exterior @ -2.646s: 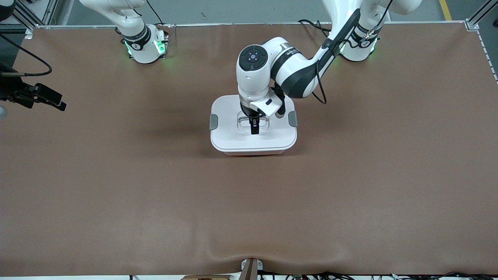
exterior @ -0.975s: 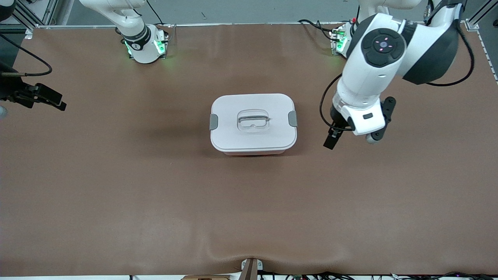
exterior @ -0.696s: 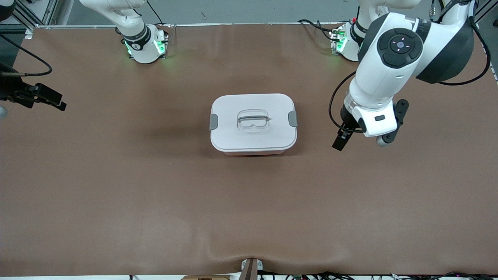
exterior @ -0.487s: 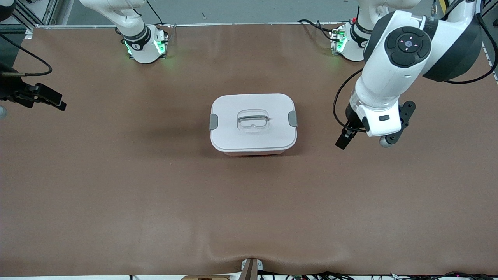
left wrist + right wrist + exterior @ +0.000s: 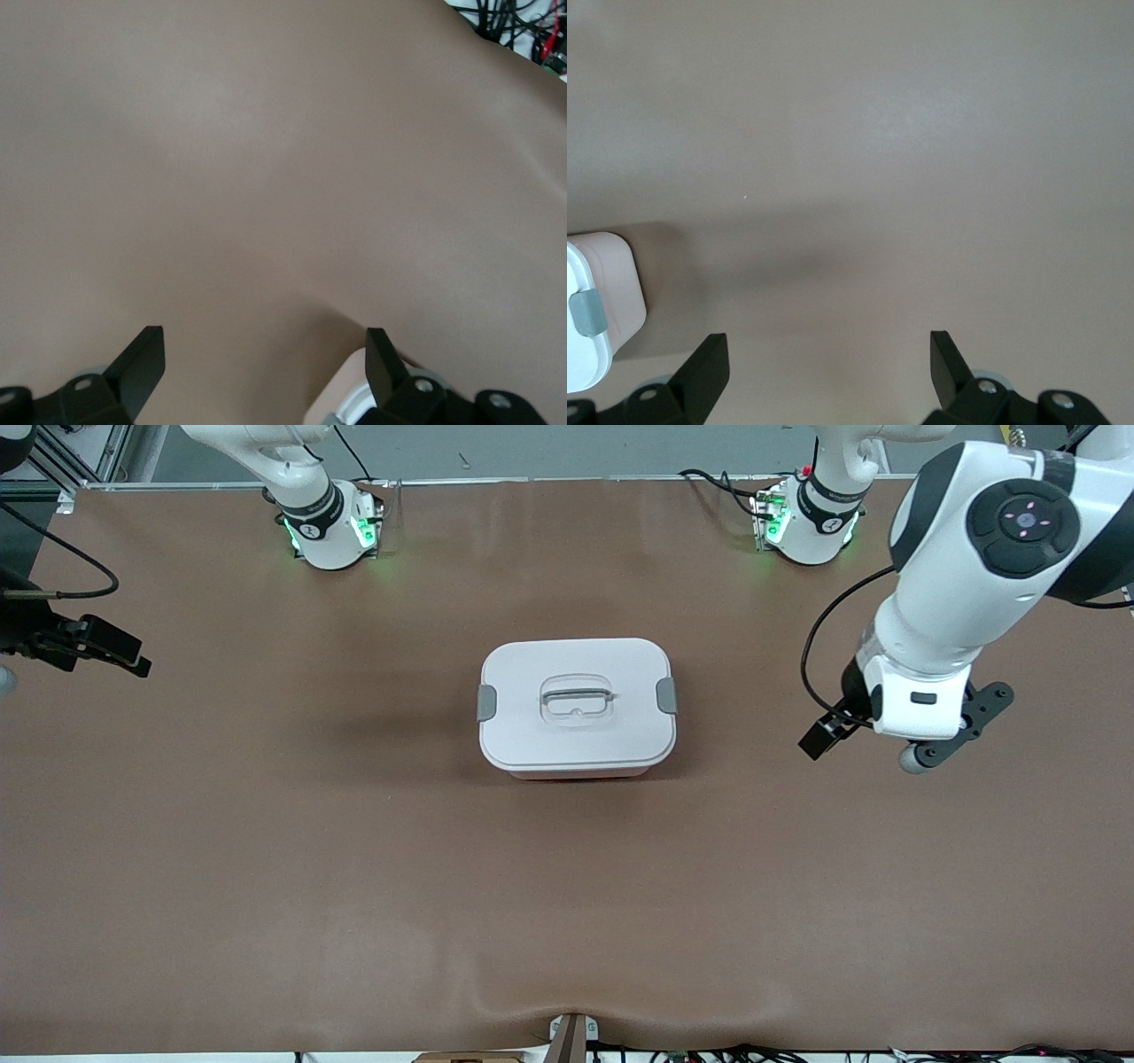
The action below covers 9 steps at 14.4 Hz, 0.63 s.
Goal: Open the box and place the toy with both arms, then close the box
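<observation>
The box (image 5: 577, 707) stands in the middle of the table with its white lid on, a grey clip (image 5: 486, 702) at each short side and the grey handle (image 5: 576, 694) lying flat in its recess. The toy is not in view. My left gripper (image 5: 817, 740) hangs open and empty over bare table, beside the box toward the left arm's end. Its wrist view shows the open gripper (image 5: 263, 350) and a corner of the box (image 5: 350, 394). My right gripper (image 5: 133, 660) waits open and empty at the right arm's end of the table. Its wrist view shows the open gripper (image 5: 829, 350) and a box corner (image 5: 598, 297).
The brown table mat (image 5: 354, 868) is bare around the box. Cables and a bracket (image 5: 571, 1036) lie along the edge nearest the front camera. The two arm bases (image 5: 332, 527) stand at the edge farthest from it.
My left gripper has left the lid's handle and swung away from the box toward the left arm's end of the table. The box and the right arm have not moved.
</observation>
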Available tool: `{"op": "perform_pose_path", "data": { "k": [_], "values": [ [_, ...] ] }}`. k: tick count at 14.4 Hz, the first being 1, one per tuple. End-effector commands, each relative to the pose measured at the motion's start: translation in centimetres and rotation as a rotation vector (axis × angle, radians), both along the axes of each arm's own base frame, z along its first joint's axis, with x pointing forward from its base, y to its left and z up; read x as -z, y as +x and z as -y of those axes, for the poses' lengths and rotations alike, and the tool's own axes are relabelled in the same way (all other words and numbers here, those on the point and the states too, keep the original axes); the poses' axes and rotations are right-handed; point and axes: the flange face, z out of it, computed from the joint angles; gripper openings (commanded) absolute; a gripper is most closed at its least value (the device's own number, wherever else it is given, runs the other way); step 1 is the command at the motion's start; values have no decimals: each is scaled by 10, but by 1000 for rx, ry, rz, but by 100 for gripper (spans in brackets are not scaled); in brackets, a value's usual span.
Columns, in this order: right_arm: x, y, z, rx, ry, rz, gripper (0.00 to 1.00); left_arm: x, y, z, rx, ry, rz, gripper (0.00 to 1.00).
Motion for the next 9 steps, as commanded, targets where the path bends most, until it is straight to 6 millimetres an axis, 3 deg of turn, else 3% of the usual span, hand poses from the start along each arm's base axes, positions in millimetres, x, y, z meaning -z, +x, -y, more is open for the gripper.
{"op": "perform_pose_path", "data": {
  "k": [1, 4, 9],
  "values": [
    [-3, -4, 2, 5, 2, 3, 100, -10, -3, -10, 111, -3, -10, 100],
    [-3, -4, 2, 3, 0, 3, 100, -18, 2, -40, 255, 6, -6, 100],
    [-3, -5, 3, 5, 1, -2, 100, -33, 1, -58, 439, 23, 5, 100]
  ]
}}
